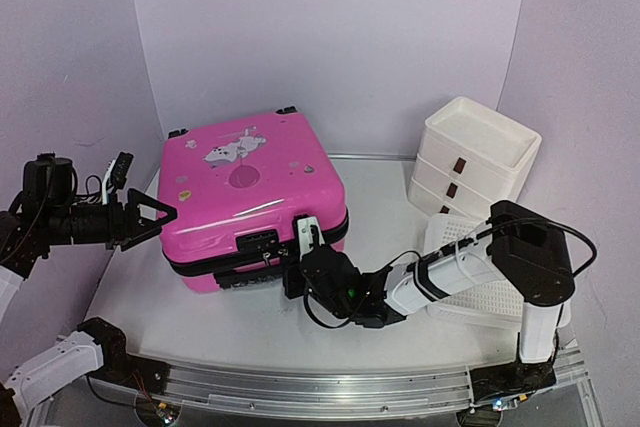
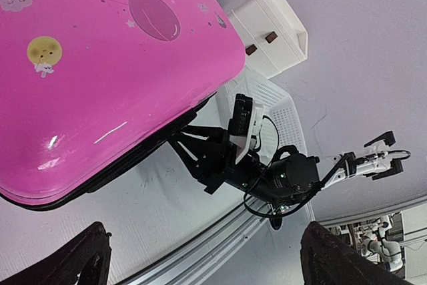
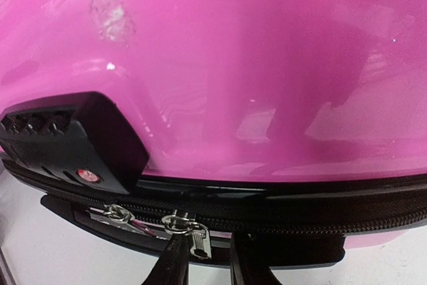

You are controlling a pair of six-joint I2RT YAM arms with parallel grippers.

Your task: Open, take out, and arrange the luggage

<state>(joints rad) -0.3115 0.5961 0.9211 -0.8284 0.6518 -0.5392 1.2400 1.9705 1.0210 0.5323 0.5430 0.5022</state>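
A white stack of drawers [image 1: 475, 152] is standing at the far right corner of the table [image 1: 385, 192], turned at an angle, with its small brown handles [image 1: 458, 164] facing the near left. A white mesh basket [image 1: 485, 305] is lying just in front of it along the right edge. A metal rail [image 1: 330, 387] is running along the near edge. Pale lilac walls [image 1: 330, 27] are closing in the table at the back and on both sides.

Luggage [image 1: 250, 187] left of drawer stack [image 1: 475, 152]
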